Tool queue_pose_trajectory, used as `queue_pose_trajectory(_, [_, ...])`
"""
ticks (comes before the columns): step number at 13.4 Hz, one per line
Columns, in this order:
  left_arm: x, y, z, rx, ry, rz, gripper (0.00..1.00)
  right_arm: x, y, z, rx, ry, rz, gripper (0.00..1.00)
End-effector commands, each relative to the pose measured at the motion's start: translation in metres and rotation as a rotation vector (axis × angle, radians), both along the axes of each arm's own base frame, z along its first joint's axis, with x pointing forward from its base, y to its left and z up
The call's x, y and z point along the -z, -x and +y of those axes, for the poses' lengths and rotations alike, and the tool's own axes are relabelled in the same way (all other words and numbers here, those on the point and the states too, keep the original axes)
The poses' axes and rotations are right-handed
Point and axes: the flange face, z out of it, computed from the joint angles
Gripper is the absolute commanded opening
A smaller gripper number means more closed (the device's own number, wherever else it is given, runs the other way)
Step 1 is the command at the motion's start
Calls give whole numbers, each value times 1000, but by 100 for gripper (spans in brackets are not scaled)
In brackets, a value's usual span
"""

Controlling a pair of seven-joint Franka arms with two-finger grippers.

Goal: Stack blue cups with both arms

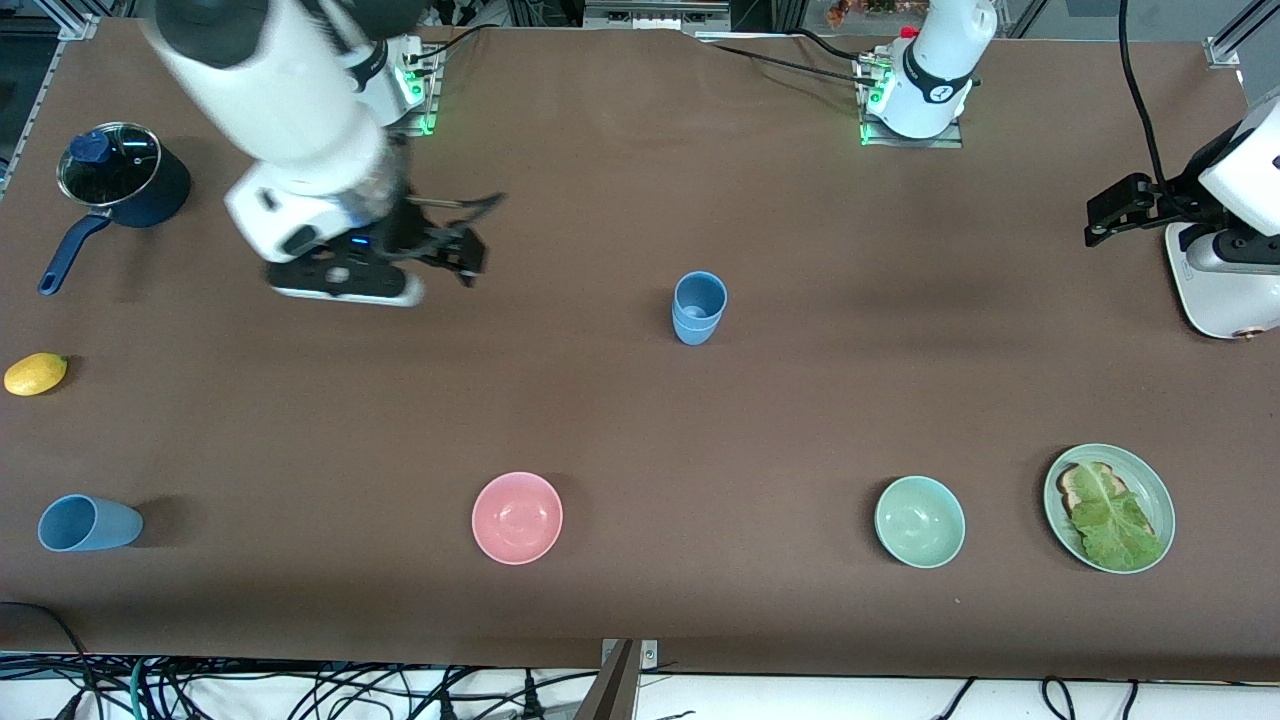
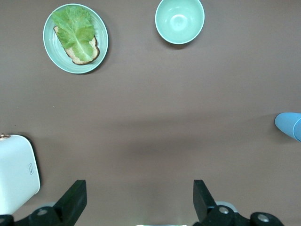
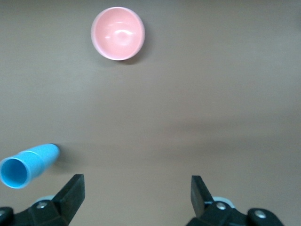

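Two small light-blue matte plastic tumblers (image 1: pixel 699 307) are seen nested one inside the other near the middle of the brown table (image 1: pixel 640 420), upright, long axis vertical, open mouth turned up. No gripper is touching the stack; it is set on the table toward the left arm's end from the right gripper (image 1: pixel 470 235). A third light-blue tumbler (image 1: pixel 88 523) is found standing upright at the right arm's end of the table, close to the front camera's edge, its long axis vertical and its open mouth turned up, well apart from both grippers.

The right gripper is held in the air over bare table, its fingers (image 3: pixel 70 193) spread wide with nothing between them. In the right wrist view the nested stack (image 3: pixel 28 165) is caught at the edge, and a round pink bowl (image 3: pixel 118 33) is seen farther out.

The left gripper (image 2: pixel 138 202) is parked over the left arm's end of the table, jaws wide and nothing held. A white toaster (image 2: pixel 16 172) sits just beside it; a pale green bowl (image 2: pixel 179 20) and a pale green plate (image 2: pixel 75 38) carrying toast under a lettuce leaf (image 2: pixel 75 29) lie farther out.

A yellow lemon (image 1: pixel 36 373) and a dark-blue long-handled pot (image 1: pixel 122 185) with a glass lid are left at the right arm's end.
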Motion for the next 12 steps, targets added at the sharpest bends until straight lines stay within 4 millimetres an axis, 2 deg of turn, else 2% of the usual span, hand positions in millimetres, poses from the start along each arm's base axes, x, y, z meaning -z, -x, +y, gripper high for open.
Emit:
queue_pose_trajectory(1, [-4,7,-1,-6,23,9,100,-16,20,-82,-35,-7,55,100])
queue_pose_trajectory(3, [-3,13,-1,-6,22,10,100,-24,18,-142,-53,-22,87,100])
queue_pose_trajectory(6, [1,16,-1,-8,28,11,100,-29,26,-202,-57,-30,86,100])
queue_pose_trajectory(8, [3,19,-2,-7,29,6,100,-29,26,-218,-72,-24,86,100])
queue_pose_trajectory(12, [5,21,-2,-6,29,11,100,-32,26,-227,-109,-22,79,100])
